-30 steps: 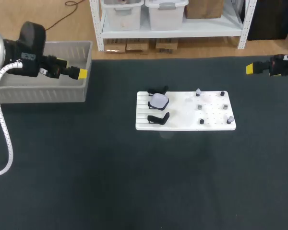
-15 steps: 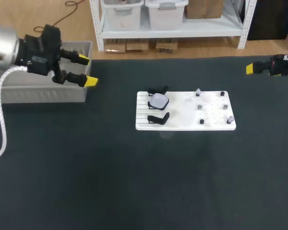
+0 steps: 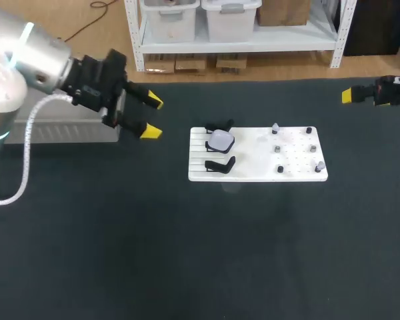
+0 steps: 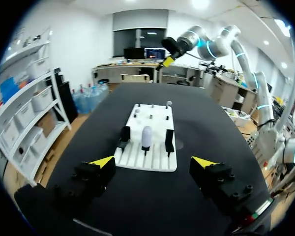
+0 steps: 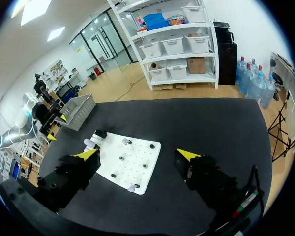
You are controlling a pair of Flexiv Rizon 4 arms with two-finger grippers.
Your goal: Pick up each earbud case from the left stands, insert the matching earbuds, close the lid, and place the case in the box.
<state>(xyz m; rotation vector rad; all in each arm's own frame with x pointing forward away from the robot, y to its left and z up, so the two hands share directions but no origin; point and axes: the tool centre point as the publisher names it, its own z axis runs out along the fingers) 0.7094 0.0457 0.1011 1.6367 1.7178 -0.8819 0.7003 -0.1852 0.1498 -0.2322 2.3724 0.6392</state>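
The left pincer [image 3: 151,117] hangs above the bench [image 3: 200,253] with its yellow tips spread wide. It sits just past the corner of the grey box [image 3: 60,131], between that box and the white board [image 3: 253,163] at the middle of the bench, and clear of both. The arm comes in across the box, so only part of the box's front wall shows from overhead.

From that arm's wrist view, the board lies straight ahead of the open fingers [image 4: 102,162]. The pale case [image 4: 146,136] stands on the middle of three black stands [image 4: 169,140] along the board's near edge, with a bare one on either side. In the head view the case [image 3: 221,140] is on the board's left end. The other half of the board is dotted with small pegs [image 3: 278,149] — too small to tell what each carries.

The right pincer [image 3: 348,95] is at the bench's far right edge, well apart from the board. Overhead it is side-on and only one yellow tip shows, but its own wrist view has the two fingers [image 5: 187,155] standing wide apart — with the board on the dark mat ahead of them.
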